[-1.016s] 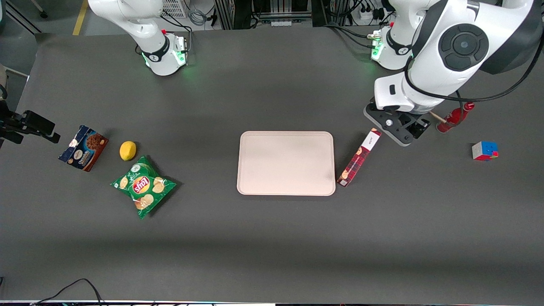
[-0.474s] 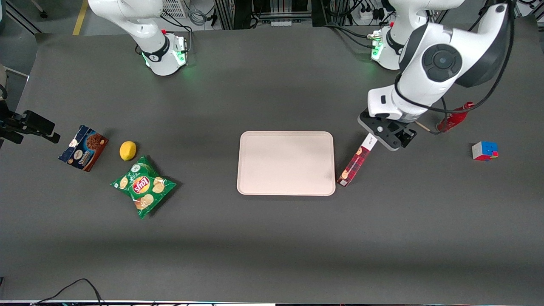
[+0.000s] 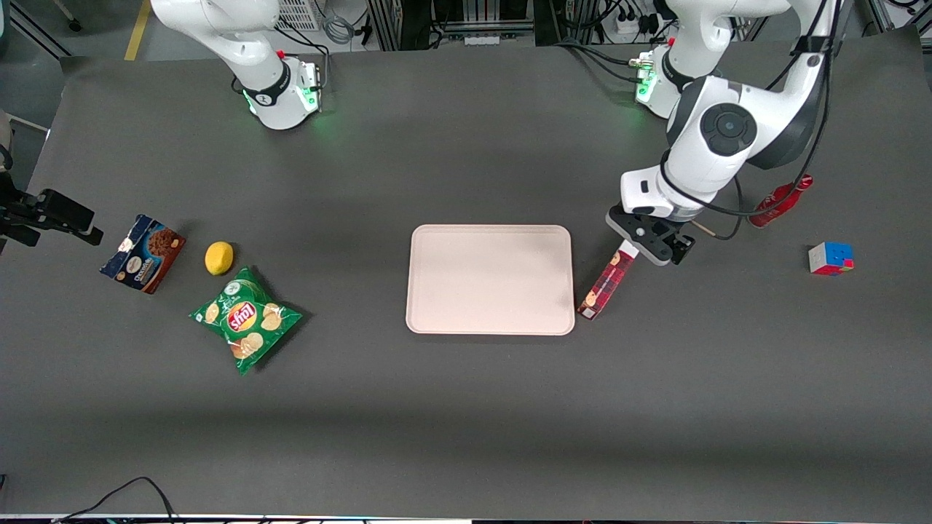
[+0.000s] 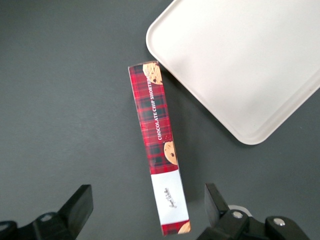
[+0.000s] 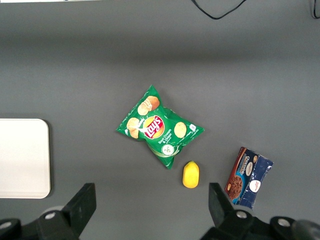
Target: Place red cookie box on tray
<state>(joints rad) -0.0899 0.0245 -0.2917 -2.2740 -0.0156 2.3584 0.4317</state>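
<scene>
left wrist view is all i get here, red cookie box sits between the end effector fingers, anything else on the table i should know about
Observer: Yes. A red bottle lies on the table toward the working arm's end, beside that arm.
Operator: is the end effector down on the box yet
Observer: The end effector is open and sits over the white end of the red cookie box, the end farther from the front camera; it is still well above the box, not touching it.
Operator: how much of the tray is free
Observer: All of the tray is bare, and the box lies beside its edge.
</scene>
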